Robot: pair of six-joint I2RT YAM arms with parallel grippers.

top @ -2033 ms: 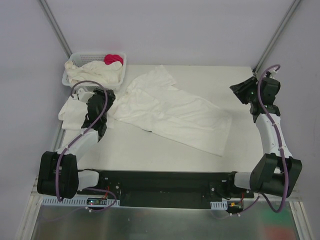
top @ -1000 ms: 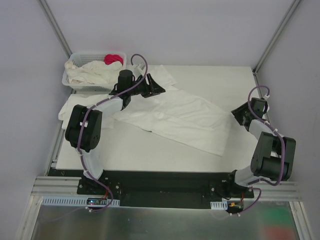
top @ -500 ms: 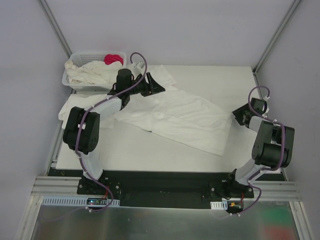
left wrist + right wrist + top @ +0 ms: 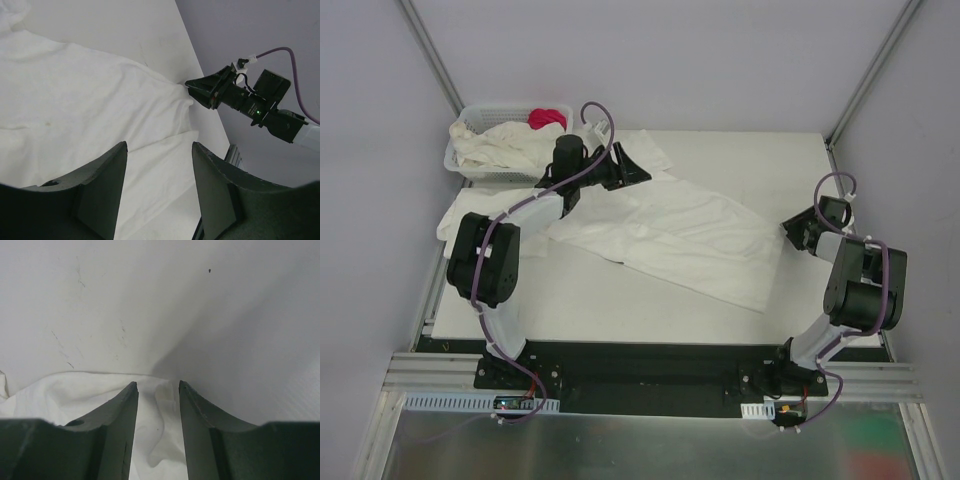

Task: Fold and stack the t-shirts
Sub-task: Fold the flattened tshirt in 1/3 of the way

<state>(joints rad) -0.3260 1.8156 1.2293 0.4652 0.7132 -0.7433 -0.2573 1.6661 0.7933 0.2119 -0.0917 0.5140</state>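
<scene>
A white t-shirt [image 4: 670, 235] lies spread slantwise across the table, creased along its length. My left gripper [image 4: 638, 172] hovers over its upper left part, open, with nothing between its fingers [image 4: 100, 190]; below them the left wrist view shows the shirt [image 4: 75, 100]. My right gripper [image 4: 788, 228] is low at the shirt's right corner. In the right wrist view the right gripper [image 4: 156, 386] stands open with the rumpled shirt corner [image 4: 160, 410] lying between its fingers, not pinched. More t-shirts [image 4: 505, 145] fill the basket, and another one [image 4: 455, 215] lies at the table's left edge.
The white lattice basket [image 4: 455, 160] stands at the back left with a pink-red cloth [image 4: 547, 117] in it. Bare table [image 4: 740, 160] shows behind the shirt and in front of it. Slanted frame poles rise at both back corners. The right gripper [image 4: 220, 90] shows in the left wrist view.
Two seconds ago the left arm was over the left pile; it has swung out over the spread shirt. The right arm has dropped to the shirt's right corner. Little moved in the last half second.
</scene>
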